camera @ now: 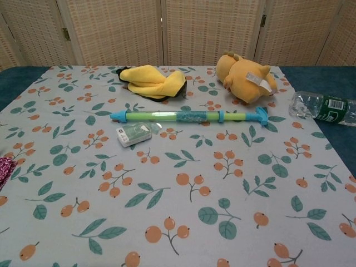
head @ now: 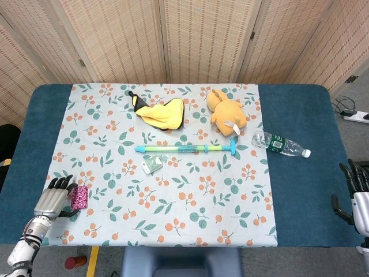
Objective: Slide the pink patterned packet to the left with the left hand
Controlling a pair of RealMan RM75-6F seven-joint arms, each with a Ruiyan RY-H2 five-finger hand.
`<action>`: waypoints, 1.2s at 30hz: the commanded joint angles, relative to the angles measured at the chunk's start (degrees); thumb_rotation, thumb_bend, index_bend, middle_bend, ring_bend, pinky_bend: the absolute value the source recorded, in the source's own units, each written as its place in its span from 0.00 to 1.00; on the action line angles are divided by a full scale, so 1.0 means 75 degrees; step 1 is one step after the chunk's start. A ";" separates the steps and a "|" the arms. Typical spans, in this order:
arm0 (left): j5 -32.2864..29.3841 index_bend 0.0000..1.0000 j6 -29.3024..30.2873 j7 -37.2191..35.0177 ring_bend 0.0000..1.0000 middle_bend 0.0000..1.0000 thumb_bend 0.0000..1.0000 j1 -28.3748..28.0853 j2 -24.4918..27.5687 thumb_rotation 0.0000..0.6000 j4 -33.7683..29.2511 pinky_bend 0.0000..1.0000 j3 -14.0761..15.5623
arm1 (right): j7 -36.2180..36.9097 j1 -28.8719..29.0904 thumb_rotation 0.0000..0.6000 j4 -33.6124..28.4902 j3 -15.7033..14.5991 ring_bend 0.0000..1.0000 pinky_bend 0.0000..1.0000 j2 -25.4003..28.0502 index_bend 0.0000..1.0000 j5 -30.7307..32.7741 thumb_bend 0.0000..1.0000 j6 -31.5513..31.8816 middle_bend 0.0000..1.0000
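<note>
The pink patterned packet (head: 78, 197) lies on the floral cloth near the table's front left corner; the chest view shows only its edge (camera: 4, 167) at the frame's left border. My left hand (head: 52, 199) rests flat just left of the packet, fingers spread and touching its left side, with the thumb below it. Nothing is gripped. My right hand (head: 358, 195) hangs off the table's right edge with its fingers apart and holds nothing. Neither hand shows in the chest view.
On the floral cloth (head: 173, 219) lie a yellow plush (head: 161, 111), an orange plush (head: 227, 113), a blue-green water squirter (head: 187, 149) and a small white packet (head: 151, 165). A plastic bottle (head: 279, 144) lies on the blue table at the right.
</note>
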 commanded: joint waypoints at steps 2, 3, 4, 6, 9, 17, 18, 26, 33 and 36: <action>0.0004 0.18 -0.0021 0.0034 0.00 0.00 0.29 -0.0009 0.0007 0.81 -0.0032 0.00 -0.0001 | 0.0000 0.0013 0.96 0.0000 0.0005 0.00 0.00 -0.0005 0.00 0.0024 0.52 -0.0036 0.00; -0.0011 0.17 -0.0033 0.0050 0.00 0.00 0.29 -0.0012 0.0016 0.80 -0.0058 0.00 -0.0005 | 0.0006 0.0016 0.96 0.0006 0.0009 0.00 0.00 -0.0008 0.00 0.0030 0.52 -0.0039 0.00; -0.0024 0.17 -0.0035 0.0062 0.00 0.00 0.29 -0.0012 0.0020 0.81 -0.0074 0.00 -0.0010 | 0.0010 0.0015 0.96 0.0013 0.0011 0.00 0.00 -0.0008 0.00 0.0034 0.52 -0.0040 0.00; -0.0050 0.16 -0.0041 0.0088 0.00 0.00 0.29 -0.0013 0.0025 0.81 -0.0103 0.00 -0.0018 | 0.0019 0.0014 0.96 0.0021 0.0011 0.00 0.00 -0.0009 0.00 0.0028 0.52 -0.0033 0.00; -0.0063 0.15 -0.0052 0.0133 0.00 0.00 0.29 -0.0018 0.0053 0.81 -0.0167 0.00 -0.0017 | 0.0031 0.0014 0.96 0.0030 0.0012 0.00 0.00 -0.0005 0.00 0.0033 0.52 -0.0037 0.00; -0.0243 0.15 0.0895 -0.0399 0.00 0.00 0.29 0.0328 0.0413 0.91 -0.0653 0.00 -0.0478 | 0.0133 0.0021 0.96 0.0049 -0.0005 0.00 0.00 0.0098 0.00 0.0079 0.52 -0.0134 0.00; -0.0261 0.15 0.1168 -0.0530 0.00 0.00 0.29 0.0428 0.0403 0.95 -0.0648 0.00 -0.0591 | 0.0149 0.0033 0.96 0.0065 -0.0015 0.00 0.00 0.0123 0.00 0.0113 0.52 -0.0202 0.00; 0.0011 0.17 0.2572 -0.1226 0.00 0.00 0.31 0.1002 0.0513 1.00 -0.0860 0.00 -0.0964 | 0.0696 0.0157 0.97 0.0217 -0.0135 0.00 0.00 0.0198 0.00 -0.0040 0.52 -0.0504 0.00; 0.0522 0.17 0.3429 -0.0993 0.00 0.00 0.31 0.1485 0.0559 1.00 -0.1207 0.00 -0.0731 | 0.1346 0.0216 0.96 0.0326 -0.0298 0.00 0.00 0.0170 0.00 -0.0265 0.52 -0.0652 0.00; 0.0703 0.17 0.3614 -0.0770 0.00 0.00 0.31 0.1638 0.0659 1.00 -0.1565 0.00 -0.0589 | 0.1403 0.0232 0.97 0.0345 -0.0336 0.00 0.00 0.0122 0.00 -0.0338 0.52 -0.0650 0.00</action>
